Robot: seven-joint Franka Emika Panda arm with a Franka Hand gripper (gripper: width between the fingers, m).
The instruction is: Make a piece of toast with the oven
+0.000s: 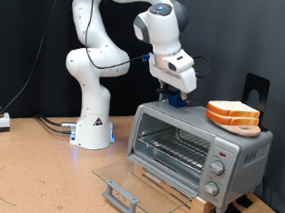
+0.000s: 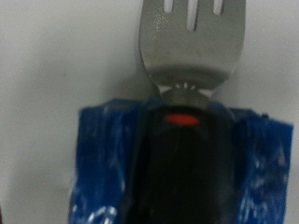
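Atop the oven (image 1: 197, 147), at its ten o'clock corner, we see the gripper (image 1: 174, 95) over a blue holder (image 2: 177, 163); its opening we cannot tell. Toast (image 1: 233, 114) sits at two o'clock.

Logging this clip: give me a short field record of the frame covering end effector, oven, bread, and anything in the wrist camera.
end effector: low over the oven top, near its exterior-view left end
oven: silver, on a wooden board, glass door open and lying flat
oven rack: no bread visible on it
bread slices: stacked on the oven top, exterior view's right
wrist view: metal fork with black handle, blue padding around it
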